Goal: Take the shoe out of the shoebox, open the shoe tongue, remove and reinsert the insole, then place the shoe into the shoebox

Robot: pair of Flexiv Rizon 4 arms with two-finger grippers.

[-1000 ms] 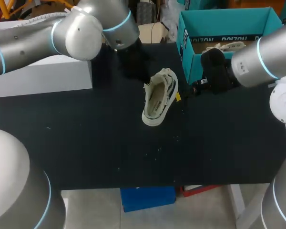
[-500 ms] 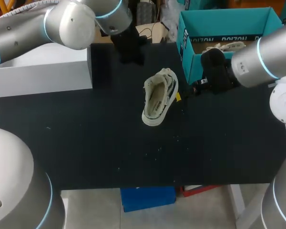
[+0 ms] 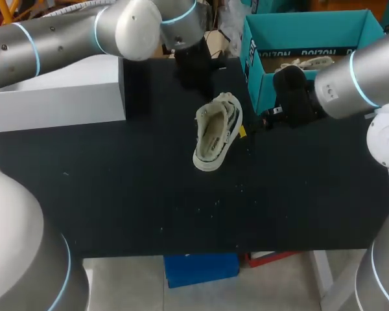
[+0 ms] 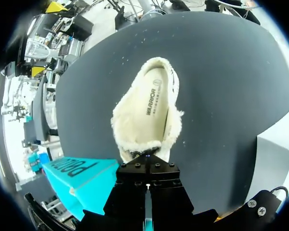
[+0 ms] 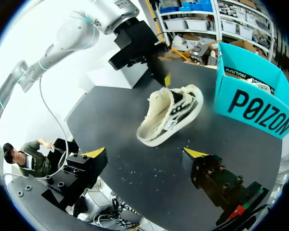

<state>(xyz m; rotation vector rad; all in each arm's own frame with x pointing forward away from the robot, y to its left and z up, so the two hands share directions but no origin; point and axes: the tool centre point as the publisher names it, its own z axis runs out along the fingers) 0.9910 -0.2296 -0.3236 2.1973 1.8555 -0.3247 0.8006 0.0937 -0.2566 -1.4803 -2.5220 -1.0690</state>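
The shoe (image 3: 217, 133) is lying on the black table (image 3: 117, 194) a little toward the far edge and right of the middle, out of the shoebox (image 3: 256, 71) and apart from it. One end is pointing toward the far edge and the other toward the near edge. Its opening is facing upward, and in the left wrist view the fleecy lining is showing all round the collar with the insole (image 4: 154, 96) sitting flat inside. The teal shoebox is standing open at the far right corner, and something pale (image 3: 308, 63) is lying in it, too little seen to say what. A white box (image 3: 58, 97) is sitting at the far left edge. The left arm is coming in over that white box, and the left gripper (image 4: 148, 161) is hanging above the shoe's far end, just beyond it and not touching it. Its two fingers are pressed together with nothing between them. The right gripper (image 5: 144, 154) is hanging well above the table between the shoebox and the shoe, on the shoe's right side. Its fingers (image 5: 94, 153) are spread wide apart, holding nothing, and the shoe is lying ahead of them, clear of both yellow tips. Small pale specks are scattered on the tabletop toward the near edge.
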